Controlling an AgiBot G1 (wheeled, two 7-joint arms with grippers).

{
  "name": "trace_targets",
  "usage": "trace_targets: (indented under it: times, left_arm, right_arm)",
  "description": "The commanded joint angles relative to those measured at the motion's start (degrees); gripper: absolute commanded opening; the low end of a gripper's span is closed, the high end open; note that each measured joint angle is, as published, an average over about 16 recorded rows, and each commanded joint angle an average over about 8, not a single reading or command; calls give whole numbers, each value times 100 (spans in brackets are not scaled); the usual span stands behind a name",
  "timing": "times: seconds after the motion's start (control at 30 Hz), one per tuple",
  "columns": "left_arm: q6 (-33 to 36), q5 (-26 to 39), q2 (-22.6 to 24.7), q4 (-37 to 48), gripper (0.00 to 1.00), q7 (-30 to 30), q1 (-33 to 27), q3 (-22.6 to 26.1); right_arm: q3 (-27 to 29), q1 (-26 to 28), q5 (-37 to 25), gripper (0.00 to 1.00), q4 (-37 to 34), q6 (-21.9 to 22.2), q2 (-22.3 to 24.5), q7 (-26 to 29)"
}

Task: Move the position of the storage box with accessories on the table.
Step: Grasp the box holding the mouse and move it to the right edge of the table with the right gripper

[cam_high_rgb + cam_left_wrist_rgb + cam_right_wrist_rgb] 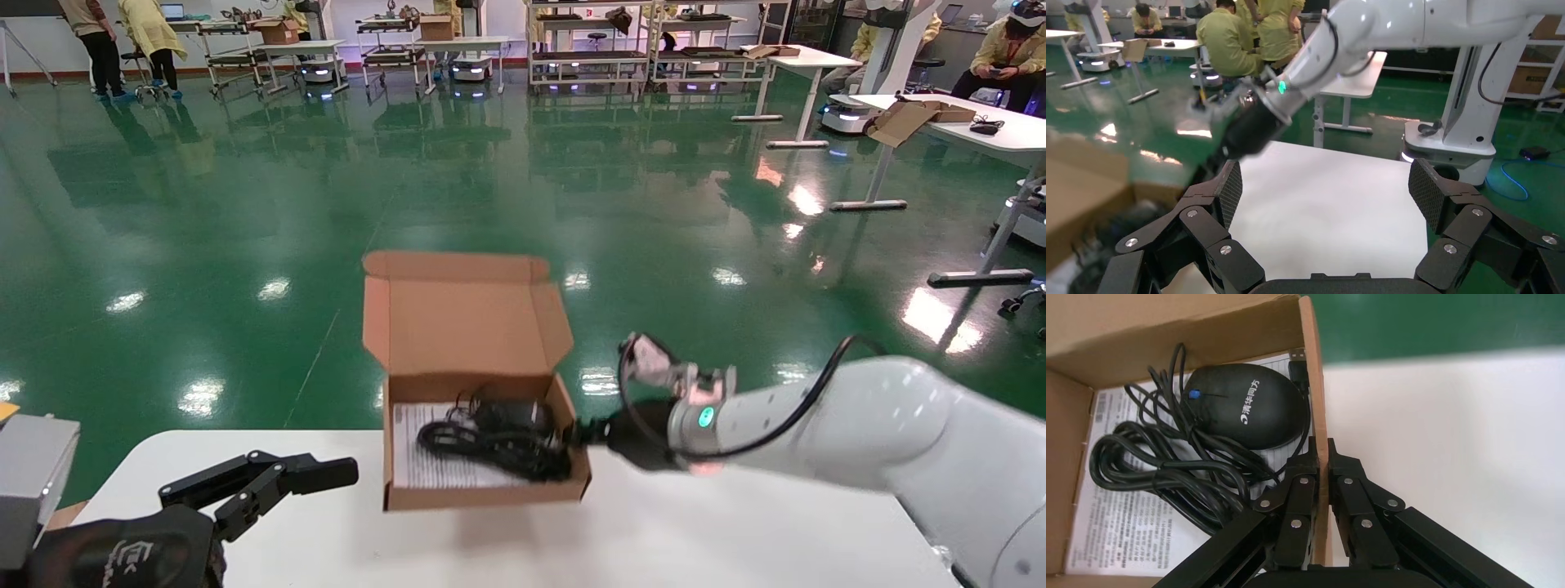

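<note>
The storage box (482,494) is small and brown, and its flap lid (462,318) stands open at the far edge of the white table (695,539). A faint shadow lies on the table under its front wall. Inside are the accessories: a black mouse (1245,404), its coiled cable (1162,471) and a printed paper sheet (1119,527). My right gripper (1321,450) is shut on the box's right side wall (1315,386), one finger inside and one outside; in the head view the right gripper (582,433) is at that wall. My left gripper (319,478) rests open at the near left, apart from the box.
From the left wrist, the left gripper (1324,190) frames bare table (1327,214), with the box (1076,202) at one side and the right arm (1254,122) beyond. Green floor lies past the table's far edge. Other tables and people (151,37) are far off.
</note>
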Motion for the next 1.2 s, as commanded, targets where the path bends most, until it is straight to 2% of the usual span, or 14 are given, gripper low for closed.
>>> trace_targets:
  times: [0.03,0.37,0.8,1.2]
  left_arm:
    - [0,0,0,0,100,0,0,0]
    - [0,0,0,0,100,0,0,0]
    - [0,0,0,0,100,0,0,0]
    - [0,0,0,0,100,0,0,0]
  right_arm:
    - [47,149,48,0,-89,-90,18,-106]
    - [260,836,232,0,-736,-466,313,-762]
    - [314,1273,249,0,-1244,-1020,1176,-1598]
    - [504,1295,458,0,-1075,-1324,2000,-3125]
